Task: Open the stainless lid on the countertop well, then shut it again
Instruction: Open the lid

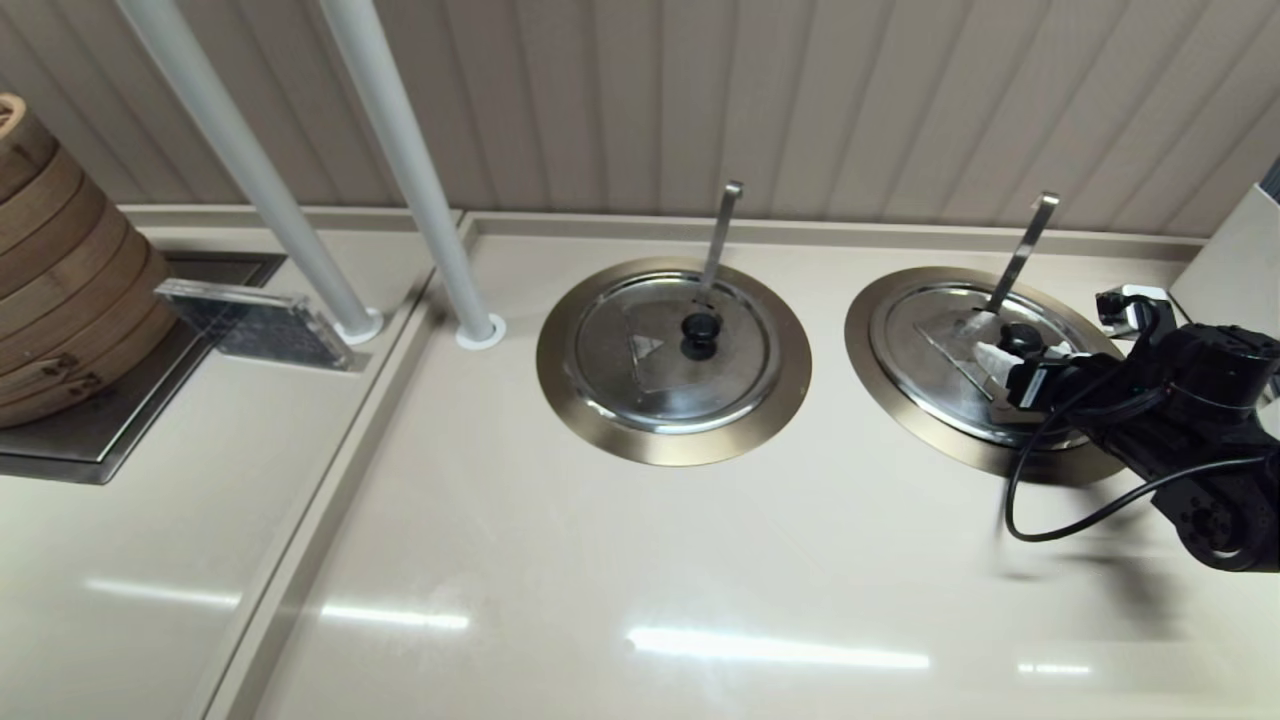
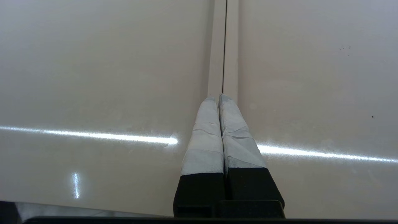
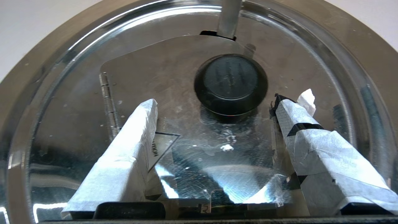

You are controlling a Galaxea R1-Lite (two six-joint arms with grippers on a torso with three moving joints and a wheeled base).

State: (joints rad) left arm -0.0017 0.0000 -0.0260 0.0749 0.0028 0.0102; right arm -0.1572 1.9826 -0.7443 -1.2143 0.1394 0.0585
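Observation:
The stainless lid (image 1: 930, 345) lies shut on the countertop well, whose bronze-grey rim ring (image 1: 878, 385) shows around it; the dark inside is hidden. A ladle handle (image 1: 1022, 250) sticks up through the lid's notch. My right gripper (image 1: 1005, 362) hovers low over the lid, open. In the right wrist view the lid (image 3: 71, 130) fills the frame, and the taped fingers (image 3: 133, 140) of the right gripper (image 3: 216, 102) stand wide apart, just short of the black knob (image 3: 230, 82), not touching it. My left gripper (image 2: 217, 98) is shut and empty over a countertop seam.
A like lid with a triangle sticker (image 1: 640, 365) sits in its own ring (image 1: 570, 400) at centre, with a ladle handle (image 1: 722, 230). Two white poles (image 1: 400, 150) rise at the back left. Bamboo steamers (image 1: 60, 280) stand far left, a white container (image 1: 1235, 260) far right.

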